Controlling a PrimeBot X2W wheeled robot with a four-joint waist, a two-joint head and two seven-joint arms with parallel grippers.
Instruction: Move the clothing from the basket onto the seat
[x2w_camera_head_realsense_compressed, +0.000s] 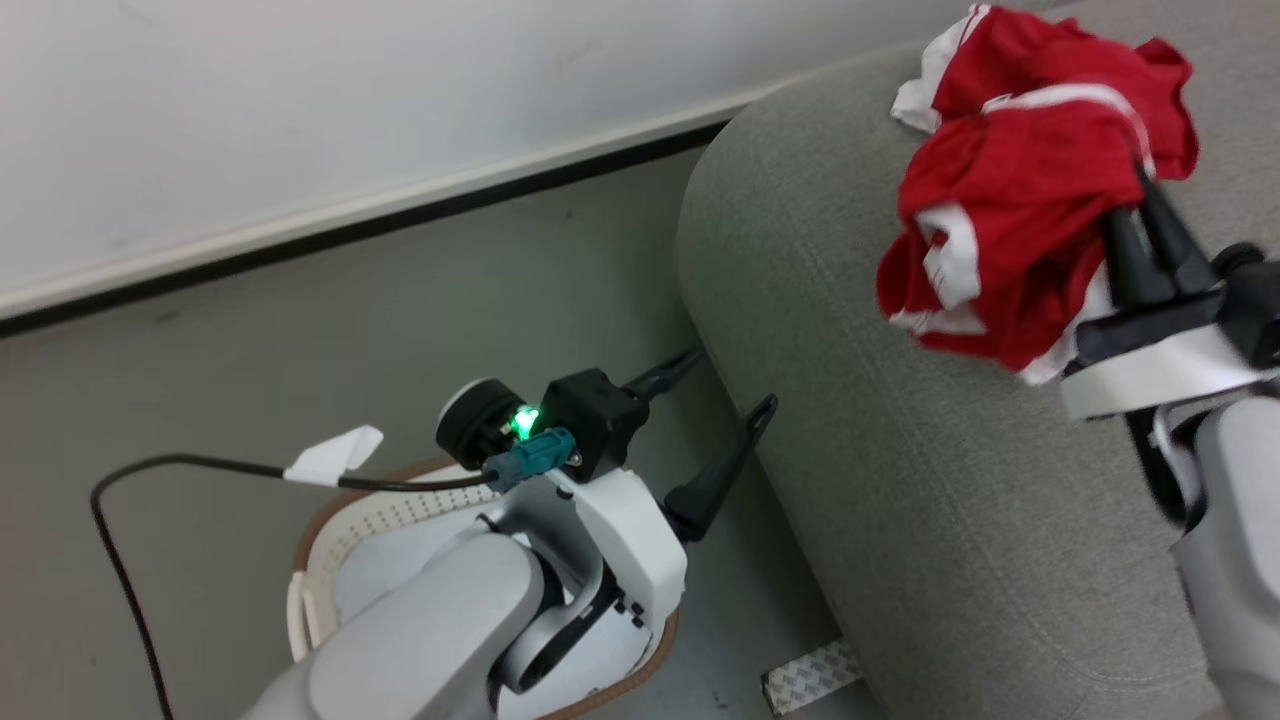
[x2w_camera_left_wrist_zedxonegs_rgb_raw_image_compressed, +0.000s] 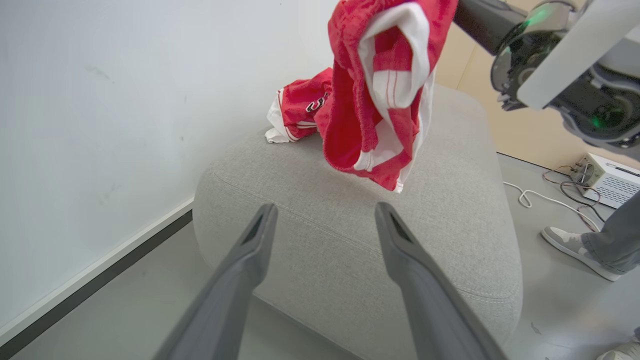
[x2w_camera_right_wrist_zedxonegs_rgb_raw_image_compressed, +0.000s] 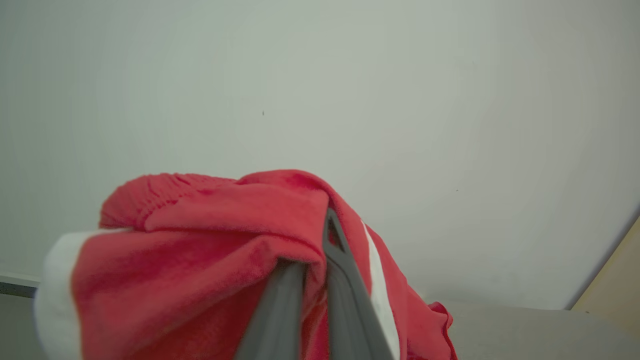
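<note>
Soft, even, bright light fills all three frames, leaving only a faint shadow on the floor (x2w_camera_head_realsense_compressed: 740, 610) along the foot of the seat (x2w_camera_head_realsense_compressed: 900, 480). A small green lamp (x2w_camera_head_realsense_compressed: 526, 420) glows at lower centre of the head view. In the right wrist view the red cloth (x2w_camera_right_wrist_zedxonegs_rgb_raw_image_compressed: 200, 270) at the bottom is close and out of focus, and in the left wrist view the dark fingers (x2w_camera_left_wrist_zedxonegs_rgb_raw_image_compressed: 240, 285) at the bottom are blurred and the wall (x2w_camera_left_wrist_zedxonegs_rgb_raw_image_compressed: 100, 100) at upper left is washed pale.

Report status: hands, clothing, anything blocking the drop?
Left hand open, empty, over the floor by the seat's edge. Right hand shut on red garment, hanging over the seat. Second red garment lying on the seat. Drop path looks open.
</note>
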